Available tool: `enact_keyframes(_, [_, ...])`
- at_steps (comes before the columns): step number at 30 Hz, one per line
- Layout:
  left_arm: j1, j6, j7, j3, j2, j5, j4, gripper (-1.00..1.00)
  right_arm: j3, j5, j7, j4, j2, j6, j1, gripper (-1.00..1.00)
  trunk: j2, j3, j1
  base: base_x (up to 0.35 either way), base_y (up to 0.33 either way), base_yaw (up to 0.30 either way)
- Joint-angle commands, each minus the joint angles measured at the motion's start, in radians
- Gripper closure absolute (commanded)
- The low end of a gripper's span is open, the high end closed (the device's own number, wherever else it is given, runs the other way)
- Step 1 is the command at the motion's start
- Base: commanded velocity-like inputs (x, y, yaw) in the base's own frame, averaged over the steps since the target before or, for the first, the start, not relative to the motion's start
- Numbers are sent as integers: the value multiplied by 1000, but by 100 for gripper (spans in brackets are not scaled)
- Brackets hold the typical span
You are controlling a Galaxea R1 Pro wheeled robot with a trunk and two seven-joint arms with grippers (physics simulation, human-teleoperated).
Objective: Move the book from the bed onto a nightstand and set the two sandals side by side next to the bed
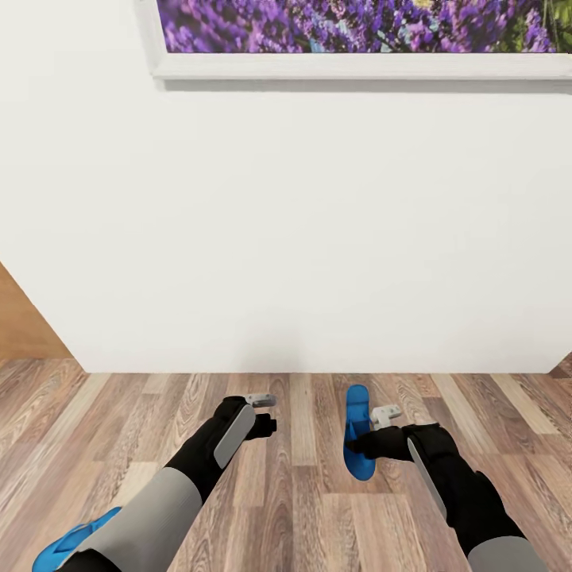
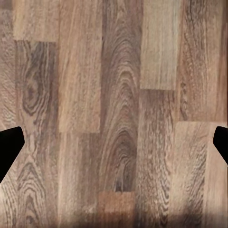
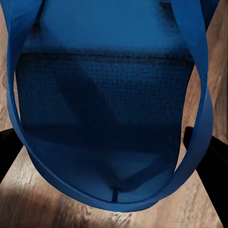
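Right gripper (image 1: 367, 442), closed on a blue sandal (image 1: 357, 433), which it holds level above the floor (image 1: 302, 492), long axis pointing toward the wall (image 1: 286, 222); in the right wrist view the sole (image 3: 109, 109) lies between the two dark fingers (image 3: 209, 166), with the blue strap (image 3: 197, 71) looping past them, though the contact itself is hidden by the sandal. Left gripper (image 1: 266, 413), jaws spread and holding nothing; in the left wrist view its fingertips (image 2: 9, 147) sit at opposite edges over bare planks. Wall: plain white, spanning the head view, meeting the floor in a straight line just ahead of both grippers. Floor: brown wood planks, running toward the wall. A brown wooden surface (image 1: 24, 318) adjoins the wall at the left edge. Picture (image 1: 357, 32): purple lavender in a white frame, high on the wall. Second sandal (image 1: 67, 544): flat on the floor at the lower left corner, partly hidden beneath the left arm (image 1: 159, 508), well apart from the held one. Open floor lies between the two arms and to either side.
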Motion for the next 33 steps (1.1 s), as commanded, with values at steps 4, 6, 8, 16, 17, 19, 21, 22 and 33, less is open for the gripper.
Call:
enact_keyframes(4, [0, 2, 9, -1, 0, 9, -1, -100, 1, 8, 6, -1, -1, 3, -1, 100, 0, 3, 0, 0, 0, -156])
enact_keyframes(6, [0, 2, 9, -1, 0, 9, -1, -100, 1, 8, 6, -1, -1, 3, -1, 100, 0, 4, 0, 0, 0, -159])
enact_keyframes(8, [0, 3, 9, -1, 0, 9, -1, -100, 1, 8, 6, -1, -1, 3, -1, 100, 0, 6, 0, 0, 0, -159])
enact_keyframes(16, [0, 3, 9, -1, 0, 10, -1, -100, 1, 8, 6, -1, -1, 3, -1, 100, 0, 13, 0, 0, 0, -157])
enact_keyframes(17, [0, 3, 9, -1, 0, 10, -1, -100, 1, 8, 6, -1, -1, 3, -1, 100, 0, 14, 0, 0, 0, -151])
enact_keyframes(19, [0, 3, 9, -1, 0, 10, -1, -100, 1, 8, 6, -1, -1, 3, 0, 100, 0, 16, 0, 0, 0, -148])
enact_keyframes(21, [0, 3, 9, -1, 0, 10, -1, -100, 1, 8, 6, -1, -1, 3, -1, 100, 0, 17, 0, 0, 0, -144])
enact_keyframes(22, [0, 3, 9, -1, 0, 10, -1, -100, 1, 8, 6, -1, -1, 3, -1, 100, 0, 18, 0, 0, 0, -140])
enact_keyframes(33, [0, 3, 9, -1, 0, 10, -1, -100, 1, 8, 6, -1, -1, 3, -1, 100, 0, 26, 0, 0, 0, -122])
